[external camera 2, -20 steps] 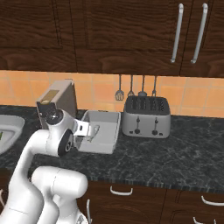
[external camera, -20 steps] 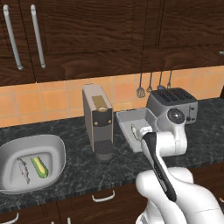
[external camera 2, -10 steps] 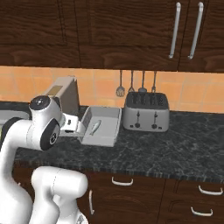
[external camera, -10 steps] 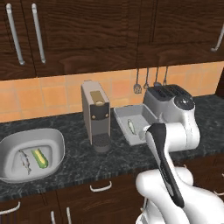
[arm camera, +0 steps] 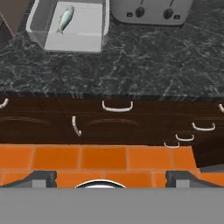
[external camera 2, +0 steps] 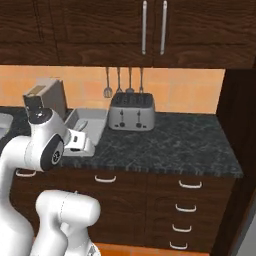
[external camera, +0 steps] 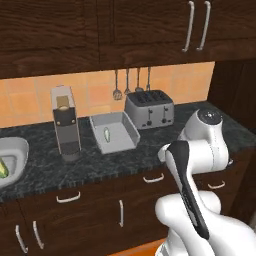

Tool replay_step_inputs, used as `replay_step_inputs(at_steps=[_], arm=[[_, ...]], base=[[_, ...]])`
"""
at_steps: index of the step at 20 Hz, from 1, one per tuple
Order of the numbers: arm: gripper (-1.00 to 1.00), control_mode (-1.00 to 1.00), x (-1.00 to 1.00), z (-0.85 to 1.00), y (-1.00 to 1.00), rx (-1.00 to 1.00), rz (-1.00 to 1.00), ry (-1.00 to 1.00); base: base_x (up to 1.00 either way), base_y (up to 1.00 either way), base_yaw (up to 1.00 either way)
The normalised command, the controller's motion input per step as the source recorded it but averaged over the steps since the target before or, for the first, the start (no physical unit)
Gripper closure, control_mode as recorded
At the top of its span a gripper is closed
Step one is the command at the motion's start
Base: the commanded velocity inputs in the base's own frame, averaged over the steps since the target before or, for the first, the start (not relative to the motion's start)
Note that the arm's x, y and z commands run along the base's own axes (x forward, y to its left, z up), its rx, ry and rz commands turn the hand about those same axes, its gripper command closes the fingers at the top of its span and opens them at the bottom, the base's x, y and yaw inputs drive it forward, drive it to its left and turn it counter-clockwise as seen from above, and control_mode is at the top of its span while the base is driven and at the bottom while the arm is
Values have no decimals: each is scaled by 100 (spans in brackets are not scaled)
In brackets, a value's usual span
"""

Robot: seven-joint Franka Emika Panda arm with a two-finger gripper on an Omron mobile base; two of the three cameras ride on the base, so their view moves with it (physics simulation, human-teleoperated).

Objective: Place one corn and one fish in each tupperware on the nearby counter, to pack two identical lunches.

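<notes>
— While the tool (arm camera: 107,177) hangs low in front of the cabinets, fingers spread wide with nothing between them, where does the task's thing lie from it?

— Ahead and up on the tabletop (arm camera: 144,61), toward the upper left of the hand view. The rectangular tupperware (arm camera: 39,19) sits there just beside the toaster (arm camera: 151,8), with one fish (arm camera: 64,18) lying inside it on the flat floor.

— Which way does the fish run?

— Its long axis slants along the length of the container, away from the tabletop's front edge. In the left base view it shows as a small pale sliver (external camera: 106,133) near the middle of the container (external camera: 125,135).

— And the other container?

— The oval tupperware (external camera: 17,150) is at the far left of that view, beyond the coffee machine (external camera: 66,125), well apart from the rectangular one. A corn (external camera: 3,167) lies in it at the picture's edge; I cannot tell what else it holds.

— How does the fish look?

— Slim, silvery-grey, pointed at both ends, small against its container. I'd judge the rectangular one lacks a corn, so the empty tool must find a cob next.
</notes>
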Motion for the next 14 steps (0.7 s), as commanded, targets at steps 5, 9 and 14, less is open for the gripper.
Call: replay_step_inputs(at_steps=[5, 9, 14], arm=[[-100, 100, 0, 0, 0, 0, 0, 0], [-100, 100, 0, 0, 0, 0, 0, 0], [-100, 100, 0, 0, 0, 0, 0, 0]], base=[[2, -86, -2], [-12, -78, -7], [0, -91, -8]])
